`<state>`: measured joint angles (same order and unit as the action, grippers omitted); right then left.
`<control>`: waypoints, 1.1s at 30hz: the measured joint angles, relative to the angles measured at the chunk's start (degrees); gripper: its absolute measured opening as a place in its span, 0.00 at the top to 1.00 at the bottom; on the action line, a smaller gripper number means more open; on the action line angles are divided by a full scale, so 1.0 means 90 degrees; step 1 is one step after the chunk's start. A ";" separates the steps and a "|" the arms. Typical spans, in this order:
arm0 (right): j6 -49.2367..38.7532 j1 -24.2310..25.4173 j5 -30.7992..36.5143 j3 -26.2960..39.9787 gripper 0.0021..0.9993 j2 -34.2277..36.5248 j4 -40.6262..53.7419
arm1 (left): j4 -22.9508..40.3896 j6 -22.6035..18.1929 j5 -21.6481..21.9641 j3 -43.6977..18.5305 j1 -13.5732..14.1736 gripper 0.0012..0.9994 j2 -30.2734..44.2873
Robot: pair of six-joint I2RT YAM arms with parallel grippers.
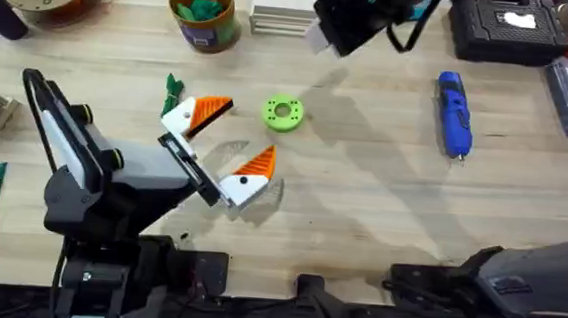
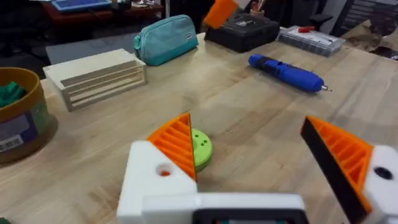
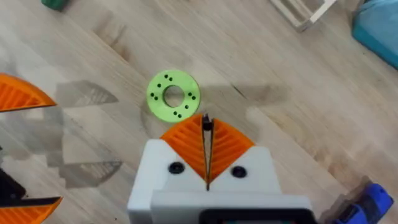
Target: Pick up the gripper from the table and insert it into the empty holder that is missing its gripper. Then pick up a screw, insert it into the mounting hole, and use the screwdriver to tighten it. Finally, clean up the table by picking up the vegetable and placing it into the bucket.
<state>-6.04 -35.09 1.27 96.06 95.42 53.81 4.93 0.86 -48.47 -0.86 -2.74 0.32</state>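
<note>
On the light wooden table [image 1: 362, 185], the blue screwdriver [image 1: 455, 113] lies on its side to the right of centre, pen-shaped, with a thin metal bit at one end; in the left wrist view [image 2: 287, 72] the bit points away from the black case behind it. The yellow-ochre bucket [image 1: 205, 13] stands near the far edge, a bluish label on its wall and green material inside. A small dark green vegetable [image 1: 173, 90] lies just beside the left gripper [image 1: 227, 141], which hovers low over the middle of the table with its orange wedge fingers [image 2: 177, 144] spread wide and nothing between them. A lime-green ring [image 1: 283, 113] with small holes lies flat close to those fingers. The right gripper [image 3: 207, 149] hangs high above the table, its two orange ribbed pads pressed together with only a thin dark seam between them, holding nothing visible. From its wrist view, the ring [image 3: 173, 94] sits directly beyond its fingertips.
</note>
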 joint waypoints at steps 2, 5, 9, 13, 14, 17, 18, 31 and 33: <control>-0.0032 -0.0007 0.0001 0.0118 1.00 -0.0049 0.0100 | 0.0000 0.0000 0.0000 0.0000 0.0000 0.01 0.0000; -0.0051 -0.0017 0.0001 0.0261 1.00 -0.0054 0.0160 | 0.0000 0.0000 0.0000 0.0000 0.0000 0.01 0.0000; -0.0049 -0.0017 0.0001 0.0388 1.00 -0.0054 0.0233 | 0.0000 0.0000 0.0000 0.0000 0.0000 0.01 0.0000; -0.0049 -0.0029 0.0001 0.0542 1.00 -0.0054 0.0279 | 0.0000 0.0000 0.0000 0.0000 0.0000 0.01 0.0000; -0.0049 -0.0029 0.0001 0.0542 1.00 -0.0054 0.0279 | 0.0000 0.0000 0.0000 0.0000 0.0000 0.01 0.0000; -0.0049 -0.0039 0.0001 0.0549 1.00 -0.0054 0.0293 | 0.0000 0.0000 0.0000 0.0000 0.0000 0.01 0.0000; -0.0046 -0.0076 0.0017 0.0587 1.00 -0.0054 0.0352 | 0.0000 0.0000 0.0000 0.0000 0.0000 0.01 0.0000; -0.0012 -0.1076 0.0026 0.0810 1.00 -0.0054 0.0381 | 0.0000 0.0000 0.0000 0.0000 0.0000 0.01 0.0000; 0.0109 -0.1232 0.0026 0.0851 1.00 -0.0054 0.0380 | 0.0000 0.0000 -0.0002 0.0000 0.0000 0.01 0.0000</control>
<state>-5.06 -46.18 1.50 103.73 94.94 57.23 4.93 0.86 -48.49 -0.86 -2.74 0.32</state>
